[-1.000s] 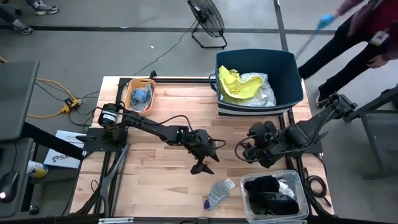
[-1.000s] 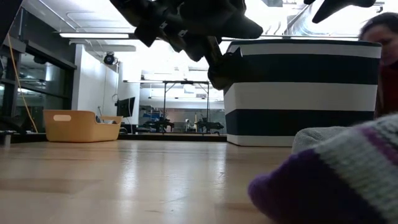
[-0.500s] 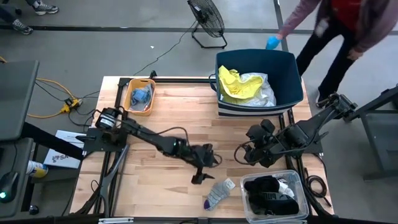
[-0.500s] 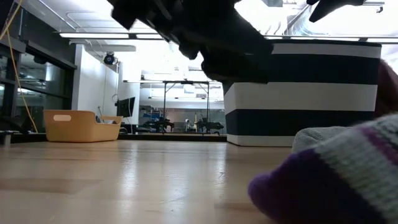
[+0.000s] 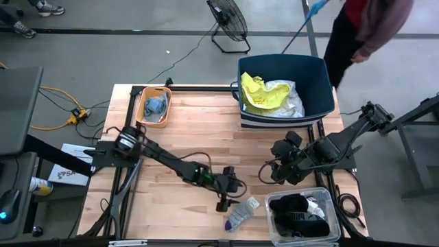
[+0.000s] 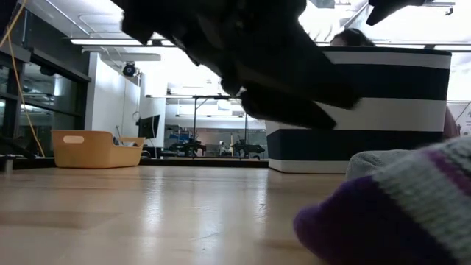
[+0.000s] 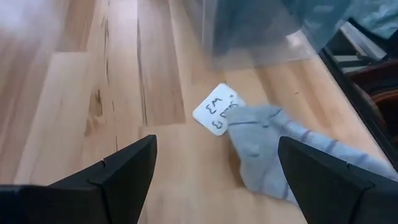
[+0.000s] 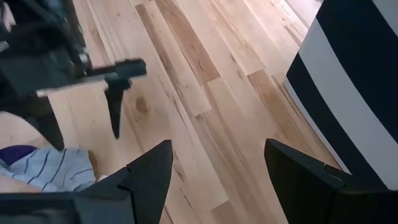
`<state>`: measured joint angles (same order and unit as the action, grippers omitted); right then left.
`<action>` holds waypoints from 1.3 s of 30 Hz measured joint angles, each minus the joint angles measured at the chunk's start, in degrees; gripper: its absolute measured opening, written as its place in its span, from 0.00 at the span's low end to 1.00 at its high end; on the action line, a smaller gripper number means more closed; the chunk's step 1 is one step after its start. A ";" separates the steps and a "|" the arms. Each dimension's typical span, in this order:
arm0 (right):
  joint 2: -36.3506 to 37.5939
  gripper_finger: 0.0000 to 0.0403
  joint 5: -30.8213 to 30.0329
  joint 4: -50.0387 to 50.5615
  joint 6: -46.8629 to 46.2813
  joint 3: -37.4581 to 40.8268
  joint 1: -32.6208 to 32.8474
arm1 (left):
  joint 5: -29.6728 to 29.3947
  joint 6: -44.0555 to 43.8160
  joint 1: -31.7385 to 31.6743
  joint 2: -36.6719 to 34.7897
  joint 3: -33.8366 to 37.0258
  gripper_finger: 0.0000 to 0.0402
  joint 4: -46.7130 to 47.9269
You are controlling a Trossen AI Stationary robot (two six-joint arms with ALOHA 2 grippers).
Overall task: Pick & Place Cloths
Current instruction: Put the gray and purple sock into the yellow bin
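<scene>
Cloths are spread over four places right now: yellow and white garments [image 5: 271, 96] heaped in the navy tub [image 5: 322, 82] at the far side of the table [image 5: 185, 137], dark ones packed into the clear bin [image 5: 333, 230] at the near right corner, a blue-grey piece in the small orange tray [image 5: 145, 104], and one loose sock [image 5: 240, 214] lying flat on the bare wood just beside the clear bin.

I am working the approach step on that sock. I am holding the left claw [image 5: 224, 200] low over the boards just beside it, fingers spread wide and gripping nothing; in its wrist view the sock [image 7: 273, 149] is sitting between the two fingertips. The right claw [image 5: 280, 171] is waiting near the middle right of the table, well apart from the sock, fingers apart and empty too.

As I judge it, the next move calls for lowering the left claw until the fingertips are straddling the fabric, then pinching, lifting, and carrying toward a container.

The sock itself is looking grey with thin darker stripes and a purple toe, limp and slightly folded, with a small white card tag [image 7: 215, 109] attached at one end. Being thin, it is likely needing a pinch right down at the wood.
</scene>
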<state>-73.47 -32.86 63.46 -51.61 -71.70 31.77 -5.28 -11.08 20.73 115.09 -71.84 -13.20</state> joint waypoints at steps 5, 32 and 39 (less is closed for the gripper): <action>0.00 0.61 0.00 -0.21 1.33 0.00 0.00 | 0.06 0.39 -0.07 4.02 -5.02 0.82 1.04; 0.00 0.61 0.24 -2.89 6.92 0.00 0.00 | 4.77 -4.24 1.09 9.42 -10.11 0.54 8.96; 0.00 0.61 0.24 -2.91 6.75 0.00 0.00 | 2.93 -4.23 1.05 9.35 -10.15 0.46 7.26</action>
<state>-73.47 -32.62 60.55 -44.85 -71.70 31.77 -2.35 -15.31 21.78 124.44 -82.00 -5.94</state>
